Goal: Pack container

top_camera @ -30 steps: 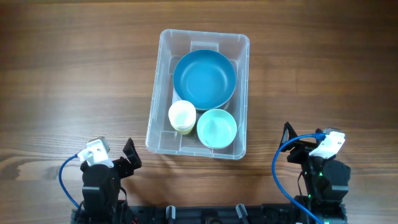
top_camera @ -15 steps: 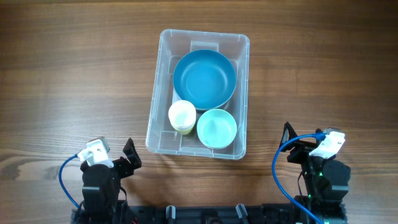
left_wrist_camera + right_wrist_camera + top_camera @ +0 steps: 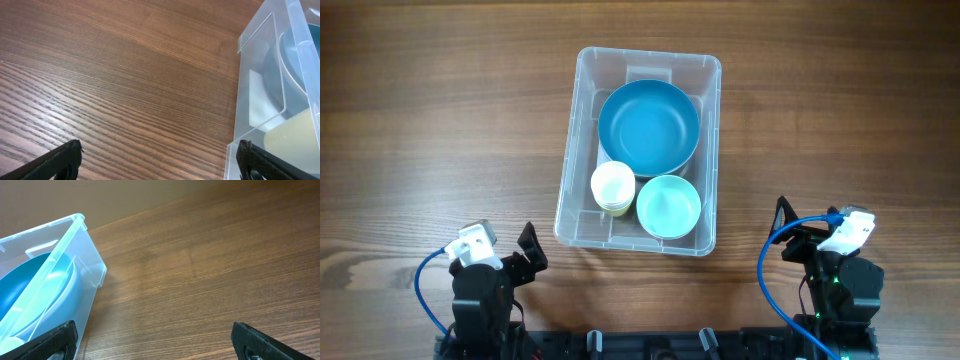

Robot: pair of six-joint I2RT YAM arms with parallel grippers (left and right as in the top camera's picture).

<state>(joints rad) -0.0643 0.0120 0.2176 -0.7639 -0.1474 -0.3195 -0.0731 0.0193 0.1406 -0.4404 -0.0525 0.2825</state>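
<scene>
Wide apart and holding nothing, the left fingers (image 3: 59, 161) show only as two dark tips at the bottom corners of the left wrist view. The right fingers (image 3: 48, 341) are spread just as wide and are cut off the same way in the right wrist view. Both pairs hang over bare brown wooden tabletop (image 3: 440, 120), well apart from everything else.

Between and beyond the two arms stands the clear rectangular plastic container (image 3: 640, 68), open side up. Its long axis runs away from the robot, with the near end swung slightly to the left.

Inside, a large round blue bowl (image 3: 648, 128) fills the far half almost from wall to wall. A smaller pale turquoise bowl (image 3: 668, 205) sits in the near right part. Just beside it, on its left, is a cream round cup (image 3: 612, 187), and whether the two touch cannot be told.

From the left wrist, the container's left side wall shows at the right edge, with the cup a blur behind the wall. From the right wrist, its side wall (image 3: 82, 275) is cropped at the left, the blue bowl (image 3: 30, 295) visible through it.
</scene>
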